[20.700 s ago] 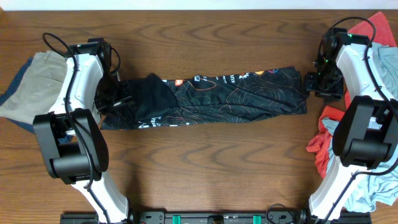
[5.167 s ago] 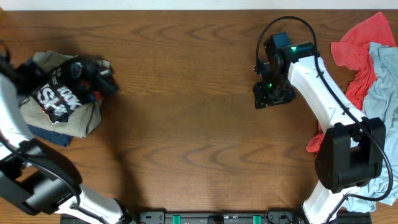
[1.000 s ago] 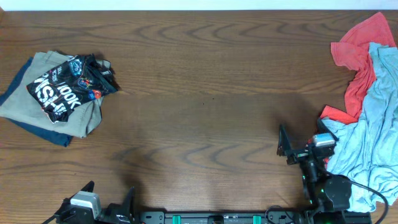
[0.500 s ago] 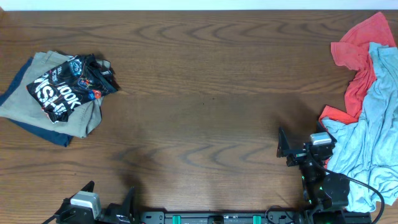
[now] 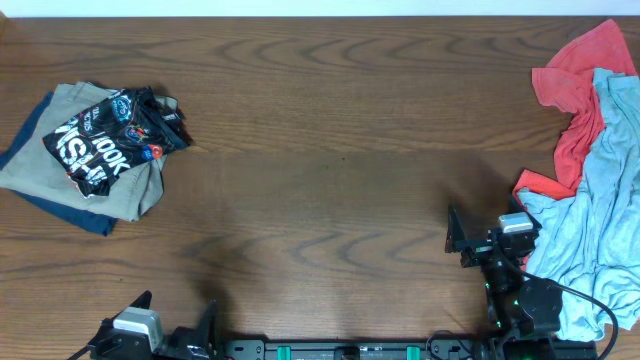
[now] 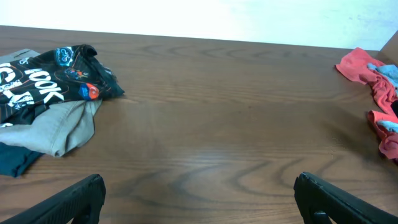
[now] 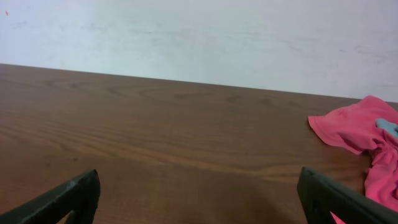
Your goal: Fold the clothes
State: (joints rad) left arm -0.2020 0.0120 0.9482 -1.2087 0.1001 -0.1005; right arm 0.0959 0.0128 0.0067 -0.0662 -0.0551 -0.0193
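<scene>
Black jersey (image 5: 105,140) lies crumpled atop tan trousers (image 5: 132,195). Left hand (image 6: 199,183) and right hand (image 7: 198,177), well apart from the trousers, gape wide, empty.

Overhead top-down; wrists low, seemingly level.

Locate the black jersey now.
Overhead view: the black jersey lies at the left end of the table, on top of the tan trousers, opposite the red garment and light-blue garment at right.

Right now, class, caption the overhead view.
Black jersey bundled atop tan trousers; left gripper and right gripper parked open.
</scene>
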